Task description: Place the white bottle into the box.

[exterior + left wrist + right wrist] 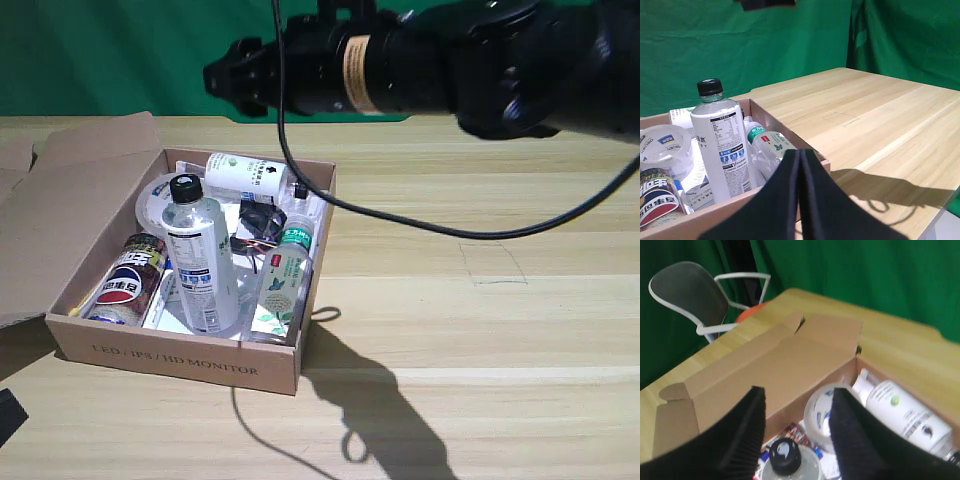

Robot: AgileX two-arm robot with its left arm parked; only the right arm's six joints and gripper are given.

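Box (175, 365) sits on the desk (480, 330) at the exterior view's left, front wall printed LED / IPS / HD MONITOR, flaps folded out. White bottle (200, 262) is already inside it, black cap up, roughly upright with maybe a slight lean, label facing the front. Packed around it: cola can (125, 282) just beside it toward the exterior view's left, slim green-labelled bottle (283, 275) lying along the right wall, tape roll (152, 205) behind, smaller opaque white bottle (245, 175) lying against the back wall. Right hand (797, 425) is above the box, fingers apart, nothing between them; in the right wrist view the black cap shows below the gap, clear of both fingers. In the exterior view the arm hangs well above the box's back edge. Judgement: placement looks done, bottle released and standing on its own. What's left is at most pulling the arm clear without clipping the cap. Only risk I see: bottle is tall and standing among loose items, so a bump could tip it. Far side: green backdrop, a chair (687, 295) past the desk edge.
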